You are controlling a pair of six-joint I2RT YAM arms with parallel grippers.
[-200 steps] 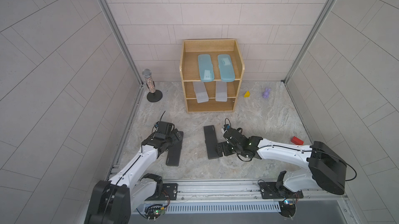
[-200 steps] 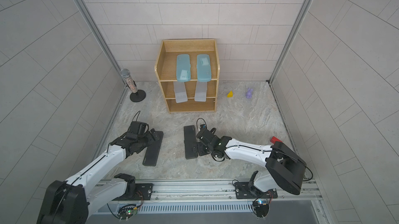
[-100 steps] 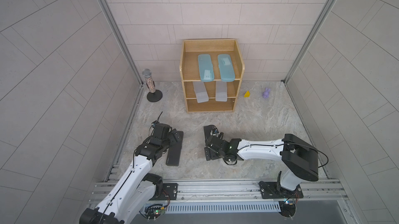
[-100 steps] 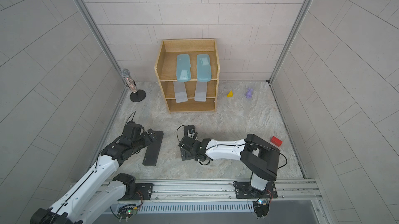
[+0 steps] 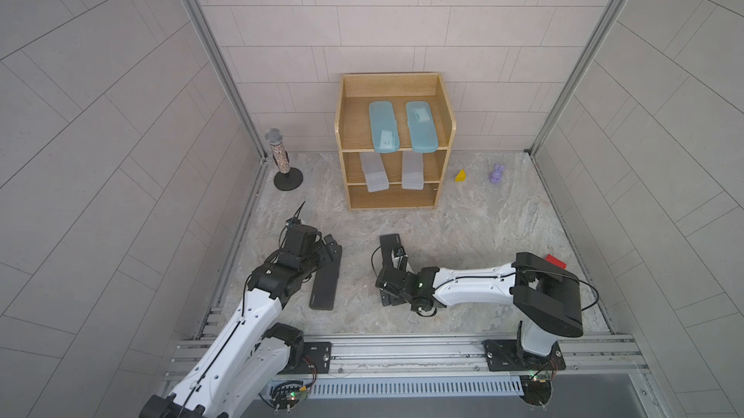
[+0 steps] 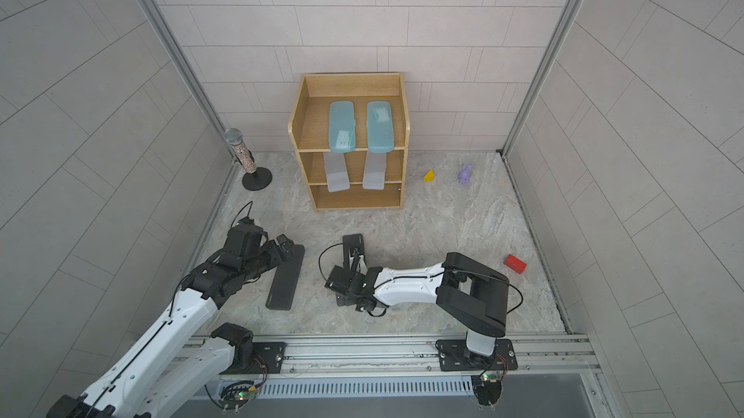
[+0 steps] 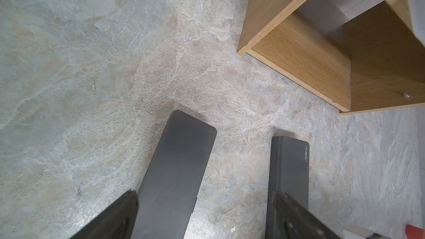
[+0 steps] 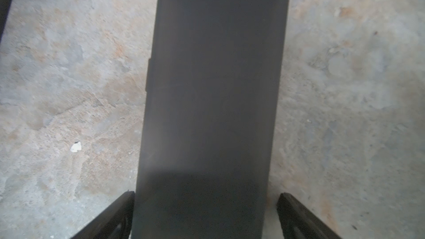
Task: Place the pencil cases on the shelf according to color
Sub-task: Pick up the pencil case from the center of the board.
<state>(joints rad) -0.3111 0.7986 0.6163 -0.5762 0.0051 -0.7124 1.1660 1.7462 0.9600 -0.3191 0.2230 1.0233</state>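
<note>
The light-wood shelf (image 5: 442, 142) stands at the back wall, with two light-blue pencil cases (image 5: 383, 127) on its top tier and two frosted grey ones (image 5: 374, 173) on the middle tier. Two black cases lie on the floor. Over the far end of the left black case (image 5: 325, 287) hangs my left gripper (image 5: 328, 249), open; the wrist view shows that case (image 7: 174, 168) beside one finger. My right gripper (image 8: 204, 214) is open and straddles the right black case (image 8: 211, 76) lengthwise, a finger on each long side. In both top views it sits low over that case (image 6: 353, 242).
A microphone on a round stand (image 5: 282, 158) is at the back left. A yellow wedge (image 5: 461, 175) and a purple bunny (image 5: 497, 173) lie right of the shelf. A red block (image 5: 556, 262) sits by the right wall. The metal rail (image 5: 402, 351) borders the front.
My right gripper has swung from the right side of the right black case to straddle it from its near end. My left arm has drawn back while its gripper stays over the left case.
</note>
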